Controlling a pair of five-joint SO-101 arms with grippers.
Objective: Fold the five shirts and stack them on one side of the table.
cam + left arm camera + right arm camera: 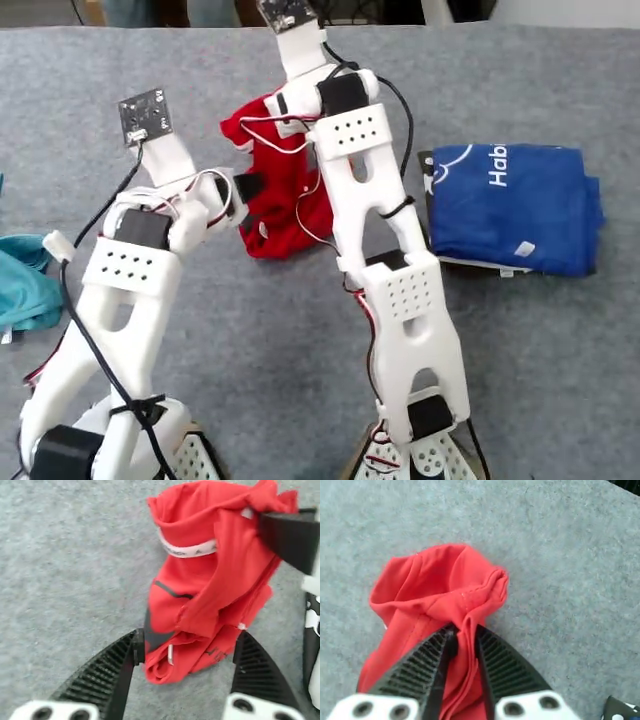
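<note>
The red shirt [285,215] is lying all bunched up in the middle of the grey tabletop [560,380]. It is not folded yet.

The right gripper [465,631] is pinching a fold of the red cloth tight between its two black fingers. It is holding the end of the shirt that is far from the arms' bases, and the cloth is gathering up into the gripper in a little peak.

The left gripper [189,647] is sitting at the near end of the shirt. It is wide open, with one finger on each side of the red cloth, and it is not squeezing anything.

A blue shirt [510,205] is lying folded flat on the right side of the tabletop, near the red one. A teal shirt [25,285] is lying crumpled at the left edge, well apart from the other two.
</note>
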